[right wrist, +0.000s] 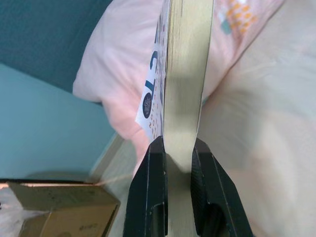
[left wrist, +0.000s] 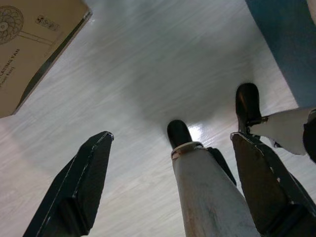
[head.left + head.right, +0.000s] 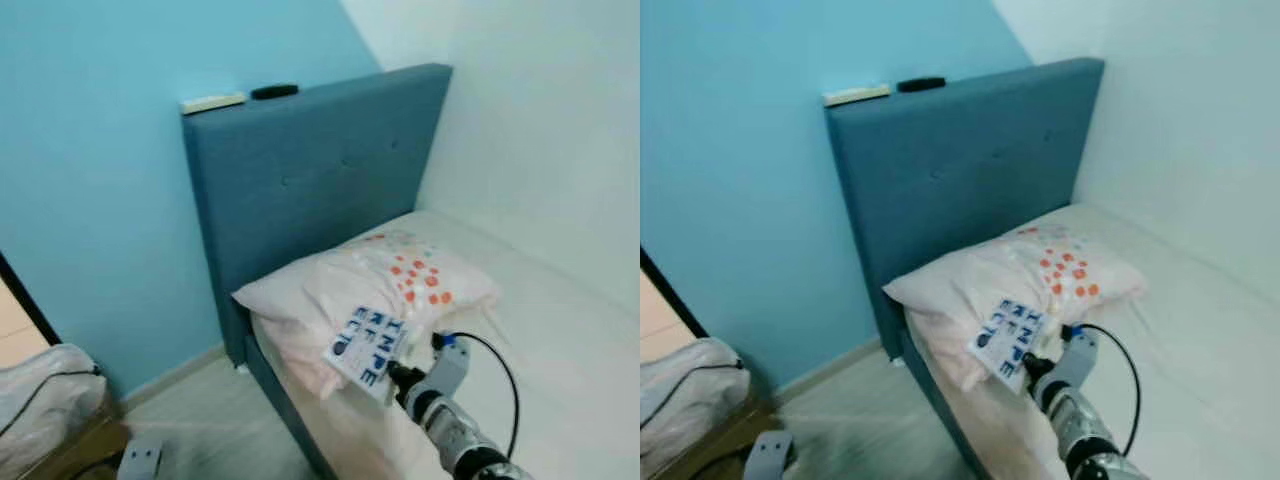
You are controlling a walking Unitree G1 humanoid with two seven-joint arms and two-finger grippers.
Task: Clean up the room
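My right gripper [image 3: 392, 375] is shut on a white book [image 3: 365, 346] with blue letters on its cover, holding it up over the near edge of the bed, in front of the pillow [image 3: 375, 285]. In the right wrist view the book's page edge [image 1: 185, 74] stands clamped between the two black fingers [image 1: 150, 192]. My left gripper [image 2: 168, 182] hangs open above the pale floor [image 2: 148, 64], beside my own leg and black foot [image 2: 178, 133].
A bed with a blue headboard [image 3: 320, 180] stands against the blue wall; a flat pale object [image 3: 212, 102] and a black one [image 3: 274, 91] lie on top of it. A cardboard box [image 2: 29, 44] and a white bag [image 3: 40, 400] sit on the floor at left.
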